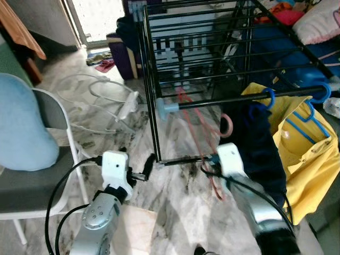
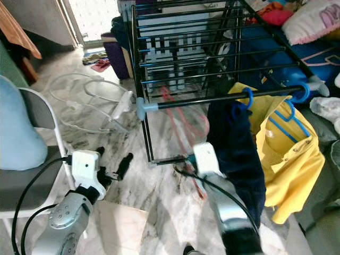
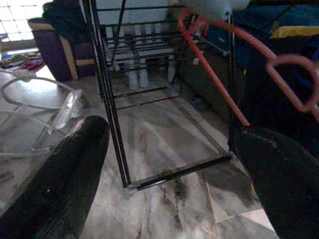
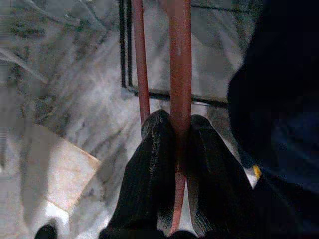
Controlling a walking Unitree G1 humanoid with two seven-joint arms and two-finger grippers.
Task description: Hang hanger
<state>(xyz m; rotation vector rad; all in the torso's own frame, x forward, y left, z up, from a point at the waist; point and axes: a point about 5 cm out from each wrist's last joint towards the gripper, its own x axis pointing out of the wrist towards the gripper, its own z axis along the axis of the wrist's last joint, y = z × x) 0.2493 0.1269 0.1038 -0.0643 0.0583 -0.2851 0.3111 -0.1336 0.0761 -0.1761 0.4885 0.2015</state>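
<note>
Right claw (image 4: 180, 144): clamped tight on the pink hanger (image 1: 197, 123), low beside the drying rack (image 1: 159, 106).
Left claw (image 3: 169, 184): spread wide, holding nothing, near the rack's foot.
Hanger: tilted, its hook (image 1: 227, 126) just below the black rail (image 1: 249, 99), next to the dark garment (image 1: 260, 143).
Doing it well: I judged I should lift the hook over the rail, clear of the blue hangers (image 1: 311, 114).
Views: my right wrist showed the grip; my left wrist showed the hook's curve.

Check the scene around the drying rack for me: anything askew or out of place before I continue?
Yes. A white cord lies loose on the marble floor left of the drying rack. The pink hanger is shut in the right gripper, its hook below the rail, not hung yet. The left gripper is open.
</note>
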